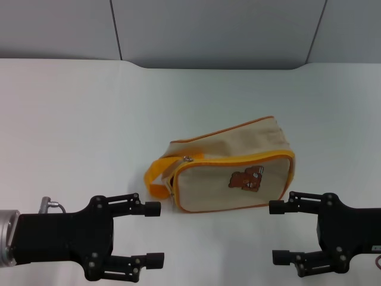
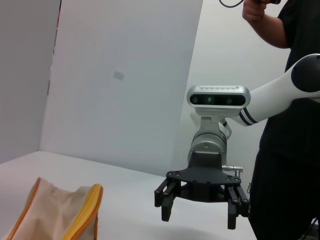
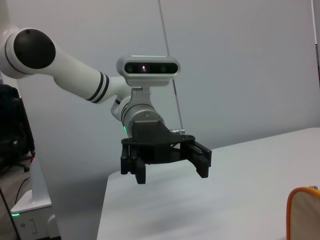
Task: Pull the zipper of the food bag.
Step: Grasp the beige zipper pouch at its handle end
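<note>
The food bag (image 1: pixel 232 173), beige canvas with orange-yellow piping and a brown bear patch (image 1: pixel 247 179), lies on the white table (image 1: pixel 77 119) in the head view. Its orange-yellow strap handle (image 1: pixel 158 177) hangs at its left end. The zipper pull (image 1: pixel 187 159), small and silver, sits at the top left corner of the bag, with the zipper line running right along the top. My left gripper (image 1: pixel 155 233) is open, in front of and left of the bag. My right gripper (image 1: pixel 277 232) is open, in front of the bag's right end. Neither touches the bag.
Grey wall panels (image 1: pixel 208 30) stand behind the table's far edge. The left wrist view shows a corner of the bag (image 2: pixel 55 210), my right gripper (image 2: pixel 197 215) and a person in black (image 2: pixel 285 125). The right wrist view shows my left gripper (image 3: pixel 167 172) and a bag corner (image 3: pixel 305 212).
</note>
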